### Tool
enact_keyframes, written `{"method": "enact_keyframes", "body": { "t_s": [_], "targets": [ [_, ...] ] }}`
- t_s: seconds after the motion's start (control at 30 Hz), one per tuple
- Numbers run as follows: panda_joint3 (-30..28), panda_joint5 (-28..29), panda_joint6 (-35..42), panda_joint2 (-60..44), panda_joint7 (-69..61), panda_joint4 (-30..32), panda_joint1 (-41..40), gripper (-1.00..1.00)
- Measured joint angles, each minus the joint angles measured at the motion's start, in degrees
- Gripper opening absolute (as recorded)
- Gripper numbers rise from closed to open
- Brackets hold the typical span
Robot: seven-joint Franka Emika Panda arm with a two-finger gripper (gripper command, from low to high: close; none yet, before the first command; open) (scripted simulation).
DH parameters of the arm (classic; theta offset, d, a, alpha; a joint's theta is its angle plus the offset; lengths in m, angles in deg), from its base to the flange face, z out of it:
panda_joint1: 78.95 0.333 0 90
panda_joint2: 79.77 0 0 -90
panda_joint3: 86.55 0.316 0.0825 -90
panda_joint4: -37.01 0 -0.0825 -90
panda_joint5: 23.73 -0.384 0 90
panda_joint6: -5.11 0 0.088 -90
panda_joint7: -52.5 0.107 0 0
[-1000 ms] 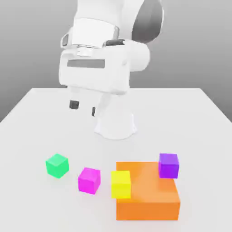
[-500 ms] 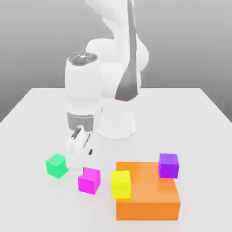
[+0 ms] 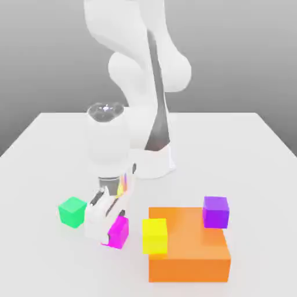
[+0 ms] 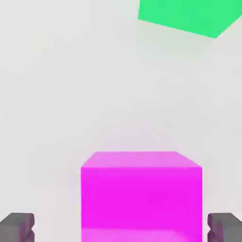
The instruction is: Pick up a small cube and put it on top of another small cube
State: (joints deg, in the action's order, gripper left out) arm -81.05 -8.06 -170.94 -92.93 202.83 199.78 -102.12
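no readable text, no labels, no numbers anywhere

White table [image 3: 255, 151] bearing a green cube [image 3: 72, 211], and a flat orange block [image 3: 188, 246] with a purple cube [image 3: 216, 211] apparently atop it; a yellow cube [image 3: 155, 235] touches the block's front-left corner.

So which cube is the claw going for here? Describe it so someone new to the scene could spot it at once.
Start at the big orange block on the white table. The yellow cube leans on its edge toward the exterior view's left; just beyond that is the magenta-pink cube, with the claw around it, fingers open either side. It alone is pink; the green cube lies farther left.
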Motion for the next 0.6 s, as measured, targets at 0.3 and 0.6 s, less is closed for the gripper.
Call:
{"method": "enact_keyframes", "body": {
  "t_s": [0.3, 0.6],
  "targets": [
    [-2.3, 0.6, -1.4, -1.5, 0.3, -0.1, 2.1, -1.0],
    [7.3, -9.8, 5.7, 7.4, -6.9, 1.1, -4.7, -1.0]
  ]
}}
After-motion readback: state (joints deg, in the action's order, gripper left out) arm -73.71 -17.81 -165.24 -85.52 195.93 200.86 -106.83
